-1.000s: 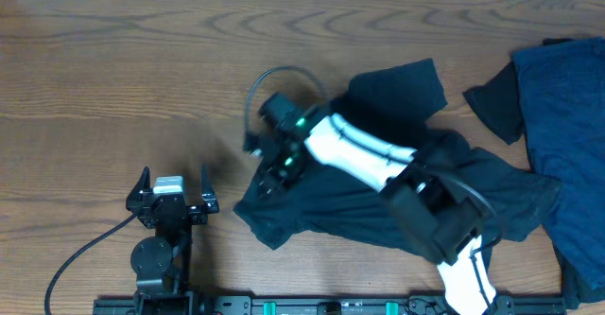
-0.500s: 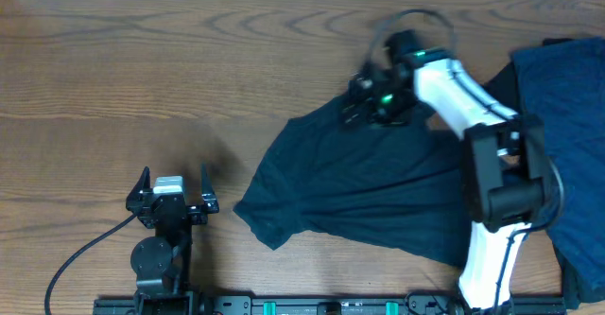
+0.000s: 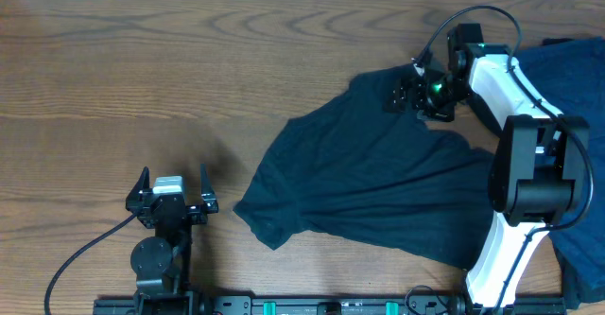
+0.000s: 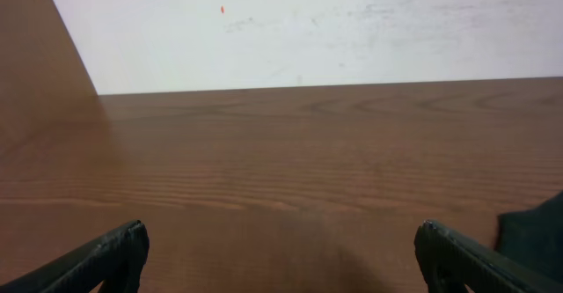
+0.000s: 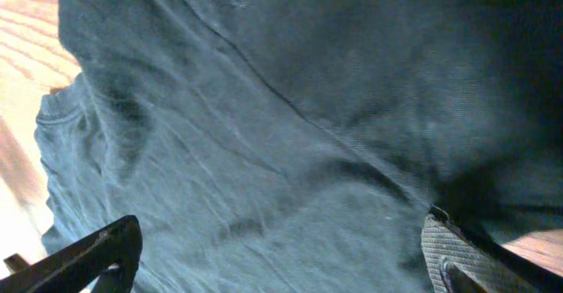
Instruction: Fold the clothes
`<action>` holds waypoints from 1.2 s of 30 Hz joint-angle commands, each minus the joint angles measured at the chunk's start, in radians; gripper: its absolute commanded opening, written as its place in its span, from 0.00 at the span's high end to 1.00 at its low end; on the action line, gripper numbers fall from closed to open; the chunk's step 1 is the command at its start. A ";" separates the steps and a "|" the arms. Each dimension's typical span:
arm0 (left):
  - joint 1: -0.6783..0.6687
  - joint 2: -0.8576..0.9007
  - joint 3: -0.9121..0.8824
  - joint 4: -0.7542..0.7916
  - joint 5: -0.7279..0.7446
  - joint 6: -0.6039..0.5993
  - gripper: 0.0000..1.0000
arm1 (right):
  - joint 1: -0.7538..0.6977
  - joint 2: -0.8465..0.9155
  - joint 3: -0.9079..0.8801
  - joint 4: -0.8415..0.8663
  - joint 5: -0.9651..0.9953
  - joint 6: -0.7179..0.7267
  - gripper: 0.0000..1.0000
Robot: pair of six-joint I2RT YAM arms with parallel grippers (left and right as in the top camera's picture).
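At the near left of the table point(image 3: 142, 69), the left arm point(image 3: 156, 253) is sitting folded over its base, its wrist pointing toward the far edge and a black cable point(image 3: 76, 253) trailing off to the near left. The left gripper point(image 3: 174, 175) is standing with its jaws spread wide, gripping nothing and touching nothing. Bare wood is stretching ahead of it to the far edge, where a white wall point(image 4: 308, 29) is rising, so the whole left half is lying open for movement.

In the centre and to the right, the T-shirt point(image 3: 378, 183) is lying loosely spread and wrinkled. Its near-left corner is resting near the left gripper but apart from it, and its near hem is running close to the table's front edge.

On the right, the right arm point(image 3: 525, 173) is rising from its base at the near edge, reaching far over the shirt's right side and bending leftward at the elbow. The right gripper point(image 3: 406, 83) is hovering at the shirt's far edge with its jaws wide apart and nothing clamped between them. In the right wrist view dark cloth is filling the space beneath, and whether the fingertips are touching it cannot be told.

At the far right, a second garment point(image 3: 567, 97), bluer in tone, is lying against the table's right edge and running out of view.
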 commanded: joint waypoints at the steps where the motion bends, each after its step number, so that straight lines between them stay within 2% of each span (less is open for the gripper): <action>1: 0.004 -0.006 -0.026 0.010 0.046 0.009 0.02 | -0.009 -0.031 0.015 -0.003 -0.004 -0.008 0.01; 5: 0.004 -0.003 0.000 0.079 0.296 -0.006 0.02 | -0.009 -0.031 0.015 -0.003 -0.004 -0.008 0.01; 8: 0.004 0.038 0.067 0.071 0.343 -0.085 0.02 | -0.008 -0.031 0.015 -0.003 -0.004 -0.008 0.01; 11: 0.004 0.152 0.175 0.043 0.388 -0.093 0.02 | -0.008 -0.031 0.015 -0.003 -0.004 -0.008 0.01; 16: 0.002 0.470 0.423 -0.081 0.435 -0.092 0.02 | -0.008 -0.031 0.015 -0.003 -0.004 -0.008 0.01; 25: -0.098 1.189 1.032 -0.520 0.434 -0.084 0.02 | -0.008 -0.031 0.015 -0.003 -0.004 -0.008 0.01; 29: -0.151 1.401 1.162 -0.524 0.438 -0.085 0.02 | -0.008 -0.031 0.015 -0.003 -0.004 -0.008 0.01; 32: -0.168 1.488 1.170 -0.456 0.452 -0.085 0.02 | -0.008 -0.031 0.015 -0.003 -0.004 -0.008 0.01; 33: -0.173 1.516 1.170 -0.438 0.465 -0.085 0.37 | -0.008 -0.031 0.015 -0.003 -0.004 -0.007 0.01; 34: -0.179 1.543 1.170 -0.422 0.484 -0.085 0.59 | -0.008 -0.031 0.016 -0.003 -0.004 -0.008 0.01; 36: -0.196 1.600 1.170 -0.400 0.509 -0.085 0.86 | -0.008 -0.031 0.015 -0.003 -0.004 -0.008 0.01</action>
